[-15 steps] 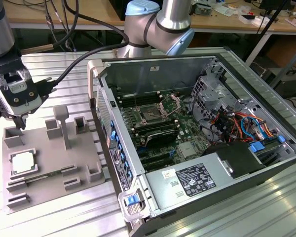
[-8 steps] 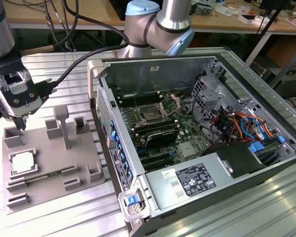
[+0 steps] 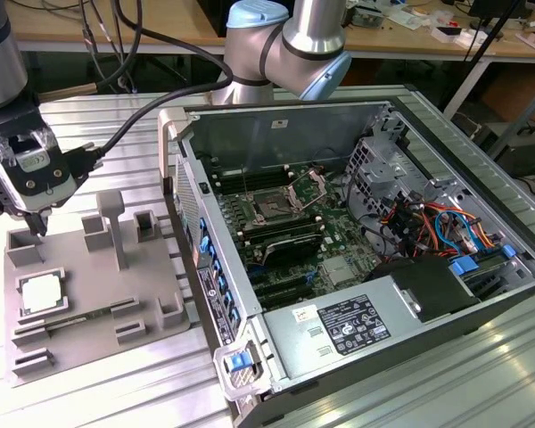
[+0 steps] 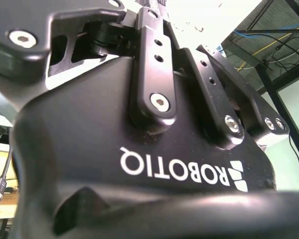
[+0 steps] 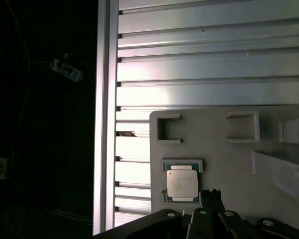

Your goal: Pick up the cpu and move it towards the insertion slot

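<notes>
The cpu (image 3: 43, 294) lies flat, silvery top up, in a square recess of a grey tray (image 3: 152, 267) at the exterior view's left; in the first wrist view the cpu (image 5: 182, 183) shows seated inside that recess, its thin rim framed by the tray (image 5: 229, 164); nothing touches it. The gripper (image 3: 37, 227) hangs over the tray's far corner, above a grey block and apart from the cpu; its fingers come to one narrow dark tip, drawn together with nothing between them; in the first wrist view the gripper (image 5: 209, 196) ends just beside the chip's edge; whether the tip touches the tray cannot be told. In the second wrist view the gripper's black body (image 4: 114, 139) and its bolted link bars (image 4: 152, 74) sit close to the lens. The tray rests on a ribbed aluminium table (image 3: 116, 392), whose slats also run across the first wrist view (image 5: 199, 74). To the exterior view's right of the tray lies an open computer case (image 3: 276, 134) on its side; inside it, on the motherboard, is the insertion slot (image 3: 274, 207), a square socket with a dark centre and silver frame, well apart from the cpu; long black memory slots (image 3: 285, 239) lie just beside it, and coloured cables (image 3: 432, 223) and a labelled power supply (image 3: 339, 325) lie further towards the case's right; the arm's silver and blue joints (image 3: 294, 40) stand behind the case.
</notes>
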Controlling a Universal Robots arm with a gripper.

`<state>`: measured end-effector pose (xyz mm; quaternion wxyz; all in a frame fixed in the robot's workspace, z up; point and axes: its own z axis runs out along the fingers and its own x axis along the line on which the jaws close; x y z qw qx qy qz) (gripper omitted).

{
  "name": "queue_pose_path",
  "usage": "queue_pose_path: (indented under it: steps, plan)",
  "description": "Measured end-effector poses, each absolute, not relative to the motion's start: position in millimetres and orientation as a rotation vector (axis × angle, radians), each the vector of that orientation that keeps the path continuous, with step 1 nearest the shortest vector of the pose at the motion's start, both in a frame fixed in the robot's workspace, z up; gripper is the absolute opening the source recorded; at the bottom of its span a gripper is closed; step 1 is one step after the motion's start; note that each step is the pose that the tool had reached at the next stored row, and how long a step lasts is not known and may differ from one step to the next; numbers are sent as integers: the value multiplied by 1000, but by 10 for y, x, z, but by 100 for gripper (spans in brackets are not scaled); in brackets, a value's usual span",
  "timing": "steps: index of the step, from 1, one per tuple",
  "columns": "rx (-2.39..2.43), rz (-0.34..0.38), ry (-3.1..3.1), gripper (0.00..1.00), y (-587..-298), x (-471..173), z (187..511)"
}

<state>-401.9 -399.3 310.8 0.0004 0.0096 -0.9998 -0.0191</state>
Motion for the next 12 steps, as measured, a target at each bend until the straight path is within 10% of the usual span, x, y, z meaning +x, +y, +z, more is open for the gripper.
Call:
queue_pose_path:
  steps: [12]
  plan:
    - [30, -60, -3140, 11, -3993, -4020, 3085]
